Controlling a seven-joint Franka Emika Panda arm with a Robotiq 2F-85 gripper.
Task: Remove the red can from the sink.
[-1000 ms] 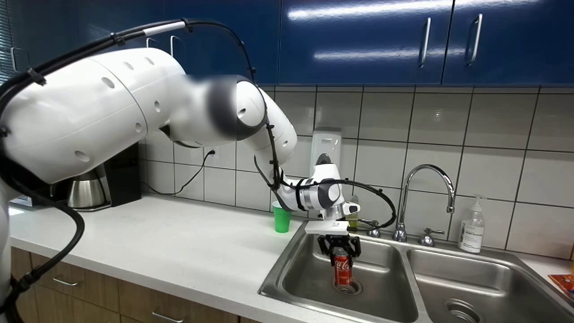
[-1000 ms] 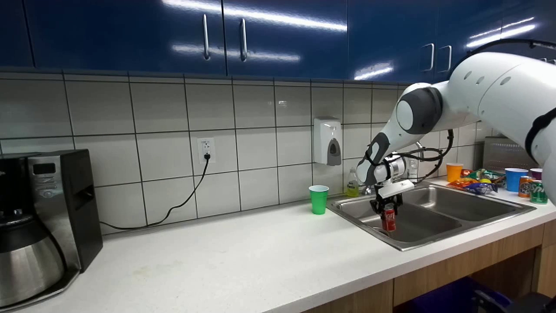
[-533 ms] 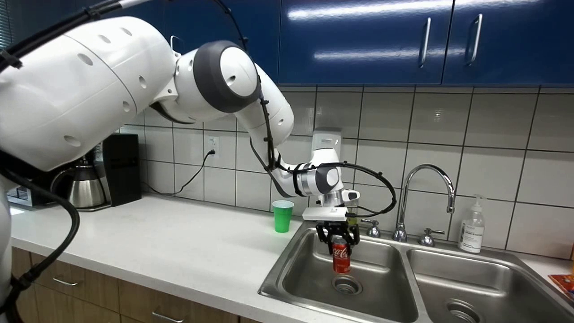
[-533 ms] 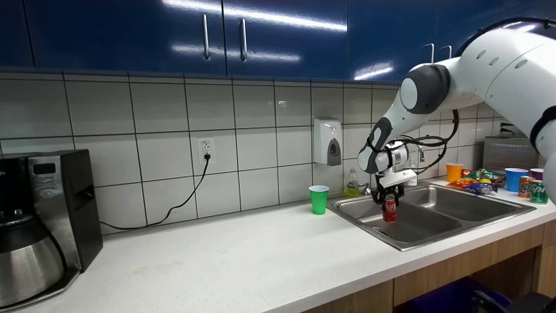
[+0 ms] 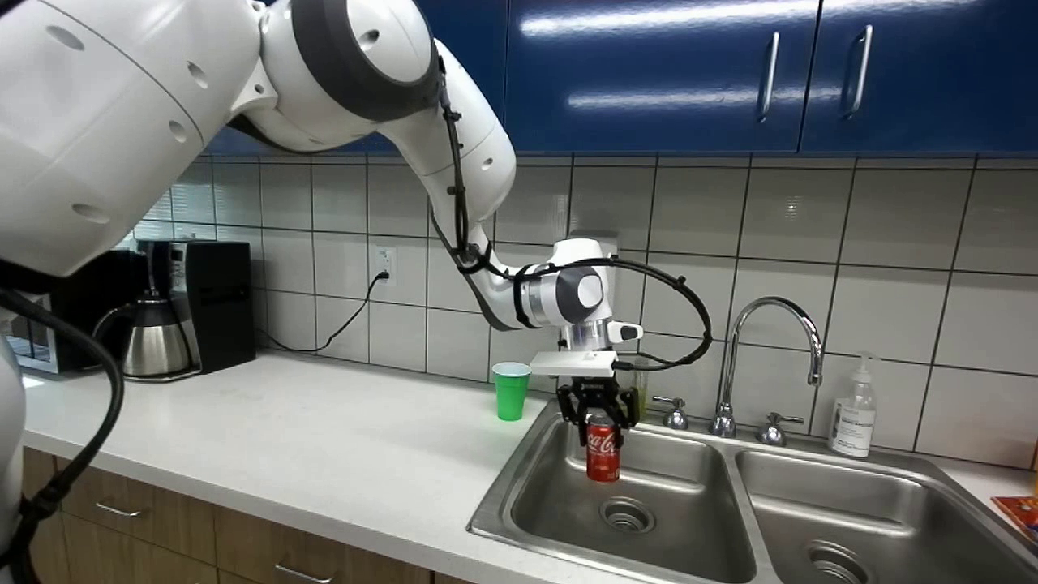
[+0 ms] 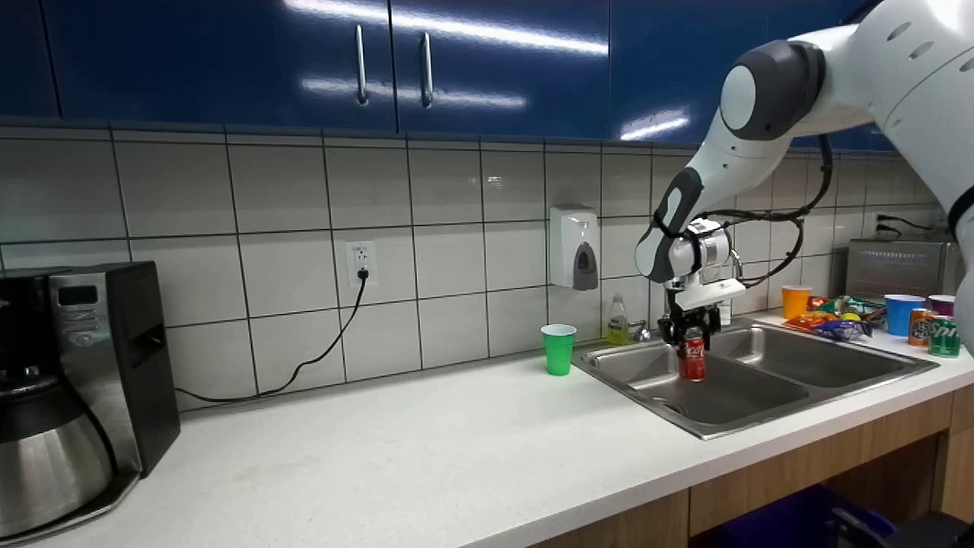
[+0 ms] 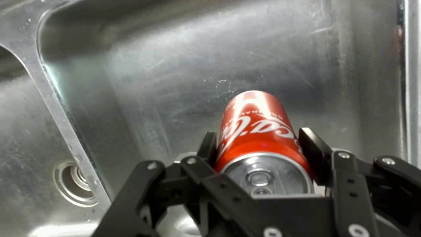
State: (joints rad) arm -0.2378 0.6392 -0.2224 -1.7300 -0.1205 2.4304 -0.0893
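Note:
The red can (image 5: 602, 458) is held upright by my gripper (image 5: 602, 434) over the basin nearer the green cup, raised above the drain. The can also shows in an exterior view (image 6: 693, 364) and in the wrist view (image 7: 255, 128), with its silvery top toward the camera. The gripper's black fingers (image 7: 258, 141) press on both sides of the can near its top. The stainless steel sink (image 5: 750, 507) has two basins; its rim shows in an exterior view (image 6: 647, 407) and its divider in the wrist view (image 7: 67, 131). I cannot tell whether the can's base is above the rim.
A green cup (image 5: 511, 395) stands on the counter (image 6: 380, 449) beside the sink. A chrome faucet (image 5: 734, 357) and a soap bottle (image 5: 854, 420) stand behind the basins. A coffee maker (image 6: 99, 380) is far along the counter. Cups, cans (image 6: 944, 338) and snack bags lie past the sink.
The gripper has risen with the red can in it, lifting it off the drain area and shifting it slightly sideways. The arm's elbow has risen too. The green cup has not moved.

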